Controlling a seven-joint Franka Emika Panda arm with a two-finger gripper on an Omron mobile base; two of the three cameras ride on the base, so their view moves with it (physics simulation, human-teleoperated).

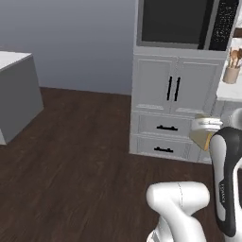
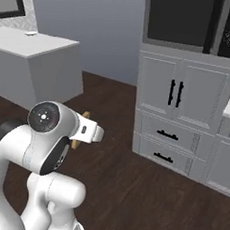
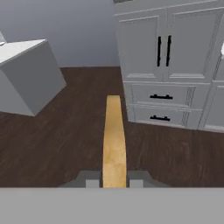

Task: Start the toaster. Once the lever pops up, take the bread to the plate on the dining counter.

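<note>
Bread in my grip, carried over open floor.

My gripper [image 3: 113,183] is clamped on the bread [image 3: 113,140]: the slice stands edge-on between my two fingertips and juts forward from them, held only by its near end. I judge that hold is the weak point; a jolt from the base or a quick swing of my arm could tip or slide the slice out, and it would drop to the dark wood floor [image 3: 65,144] below. Past the bread's far tip stands the grey cabinet [image 3: 164,65] with its drawers; drifting that way could knock the slice loose. Left of that cabinet, farther off, is the dining counter [image 2: 39,48], with a small white thing on top, perhaps the plate [image 2: 30,33].
</note>
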